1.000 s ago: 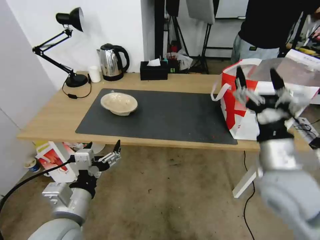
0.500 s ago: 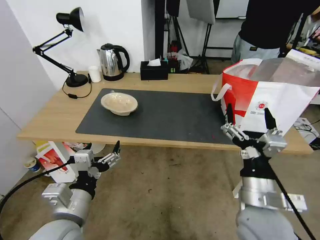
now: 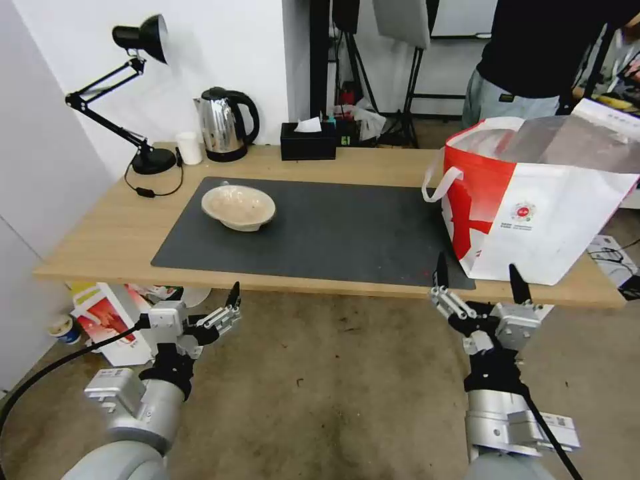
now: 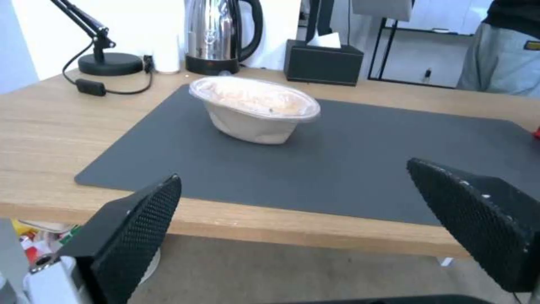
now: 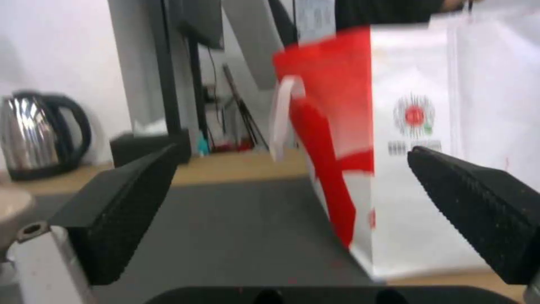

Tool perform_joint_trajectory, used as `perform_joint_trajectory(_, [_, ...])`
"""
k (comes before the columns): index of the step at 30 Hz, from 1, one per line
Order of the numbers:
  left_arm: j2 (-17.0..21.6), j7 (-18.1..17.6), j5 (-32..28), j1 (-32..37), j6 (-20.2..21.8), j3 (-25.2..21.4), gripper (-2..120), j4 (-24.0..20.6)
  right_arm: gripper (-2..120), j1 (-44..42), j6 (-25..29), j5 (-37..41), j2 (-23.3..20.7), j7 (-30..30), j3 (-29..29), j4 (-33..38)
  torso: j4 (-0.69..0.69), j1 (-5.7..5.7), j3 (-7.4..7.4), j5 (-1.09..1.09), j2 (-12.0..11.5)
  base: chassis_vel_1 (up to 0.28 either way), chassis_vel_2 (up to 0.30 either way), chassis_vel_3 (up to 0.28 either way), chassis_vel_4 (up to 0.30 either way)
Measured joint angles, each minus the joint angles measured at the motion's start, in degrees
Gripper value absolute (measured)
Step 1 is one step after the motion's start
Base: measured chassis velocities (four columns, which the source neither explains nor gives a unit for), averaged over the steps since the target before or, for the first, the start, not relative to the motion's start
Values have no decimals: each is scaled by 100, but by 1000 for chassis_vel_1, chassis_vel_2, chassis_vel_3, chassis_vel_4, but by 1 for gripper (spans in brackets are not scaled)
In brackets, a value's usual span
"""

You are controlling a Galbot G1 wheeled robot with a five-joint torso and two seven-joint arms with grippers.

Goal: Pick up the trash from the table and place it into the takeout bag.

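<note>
Hovering: both end effectors open, empty | left end effector (image 3: 205, 299) in front of table edge (image 3: 267, 283) | beige bowl (image 3: 239, 207) beyond

right end effector (image 3: 480, 279) lowered from takeout bag (image 3: 547, 200) mouth to above table (image 3: 100, 233) edge, fingers apart

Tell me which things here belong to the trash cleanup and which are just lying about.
Belongs to the job:
shallow beige bowl on the dark grey mat
large white takeout bag with red panel
light-wood table

Just lying about:
black desk lamp
steel kettle
small plain white cup
black tissue box
</note>
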Motion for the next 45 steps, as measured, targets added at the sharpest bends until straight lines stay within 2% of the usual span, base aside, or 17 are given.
perform_joint_trajectory(9, [2,0,0,-23,-12,11,100,0,100,-142,-379,662,-193,374,-144,15,0,0,0,0,0,0,0,0,0])
perform_joint_trajectory(45, [66,0,-32,-41,-25,-10,100,0,100,-146,-478,773,-167,385,-217,-133,0,0,0,0,0,0,0,0,0])
